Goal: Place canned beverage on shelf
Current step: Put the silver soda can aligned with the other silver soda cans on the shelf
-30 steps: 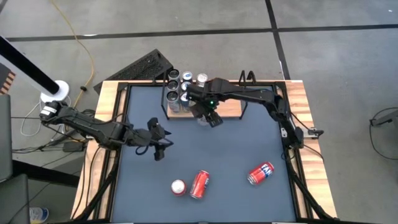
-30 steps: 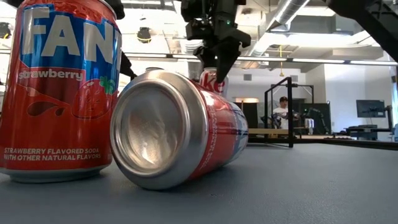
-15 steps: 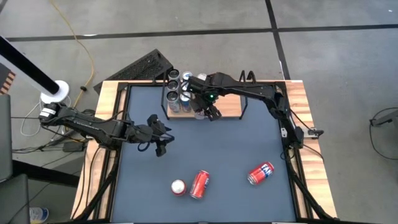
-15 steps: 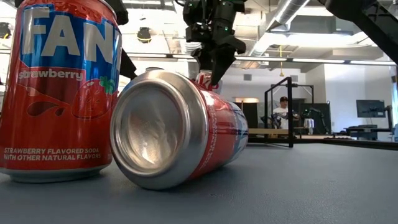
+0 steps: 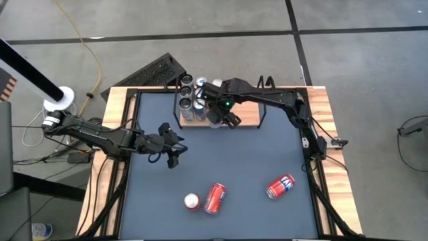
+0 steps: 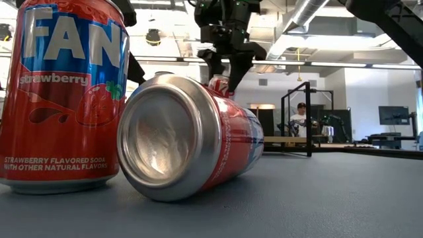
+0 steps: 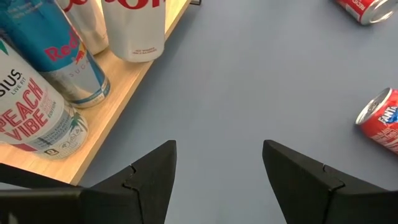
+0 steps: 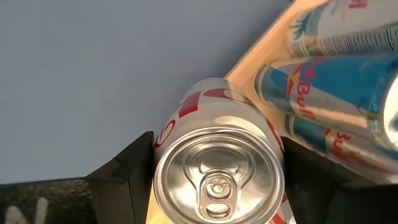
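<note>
Dark blue-grey desk [image 5: 267, 150] with a light-wood rim, grey concrete floor all round, and in the low view I can see an open workshop room behind with a person [image 6: 301, 112] sitting far off at the back. The shelf [image 5: 249, 118] sits at the far edge of the desk, a little wood board with black rod uprights, and its left end is already packed with upright cans [image 5: 189, 94], including a blue Red Bull can [image 7: 65, 59] and a peach one [image 7: 34, 118] in my left wrist view. My right claw [image 5: 215, 115] is over the shelf just beside that group, pinching a white and red can [image 8: 219, 180] from both sides; it stands upright with its pull-tab top facing the wrist camera, right at the shelf's front edge next to the blue cans, though I can't tell if its base is actually resting on the wood. My left claw [image 5: 170, 152] hangs over the left middle of the desk, well apart from everything, fingers about half open with nothing between them. Near the front of the desk there's an upright Fanta strawberry can [image 5: 192, 201], a red can lying on its side [image 5: 215, 197] just beside it, and another Fanta can lying down [image 5: 280, 187] off to the right.
</note>
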### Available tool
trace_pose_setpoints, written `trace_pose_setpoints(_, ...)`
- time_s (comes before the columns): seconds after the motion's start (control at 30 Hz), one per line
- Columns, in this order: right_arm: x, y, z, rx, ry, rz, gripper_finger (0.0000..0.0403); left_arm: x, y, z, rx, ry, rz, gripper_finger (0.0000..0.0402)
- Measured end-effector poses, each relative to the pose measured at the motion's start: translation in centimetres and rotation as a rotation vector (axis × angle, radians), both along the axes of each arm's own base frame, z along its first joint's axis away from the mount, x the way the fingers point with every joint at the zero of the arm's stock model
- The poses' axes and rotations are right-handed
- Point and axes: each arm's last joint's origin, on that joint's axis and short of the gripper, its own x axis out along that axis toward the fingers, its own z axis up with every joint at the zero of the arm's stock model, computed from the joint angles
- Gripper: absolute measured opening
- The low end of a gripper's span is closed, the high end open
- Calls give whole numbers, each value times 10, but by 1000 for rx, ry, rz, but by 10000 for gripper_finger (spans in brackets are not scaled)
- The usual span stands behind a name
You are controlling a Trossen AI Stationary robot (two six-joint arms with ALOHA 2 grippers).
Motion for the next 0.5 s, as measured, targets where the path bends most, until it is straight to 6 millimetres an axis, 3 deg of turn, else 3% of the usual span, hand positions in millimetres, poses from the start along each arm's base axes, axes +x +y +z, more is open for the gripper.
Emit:
trace_pose_setpoints(0.3, -1, 0, 0, -58, 23, 189, 270, 0, 0, 0, 16, 4, -4, 229)
trace_pose_setpoints(0.5, -1, -1, 0, -97, 39, 214, 270, 0, 0, 0, 24, 4, 6, 229)
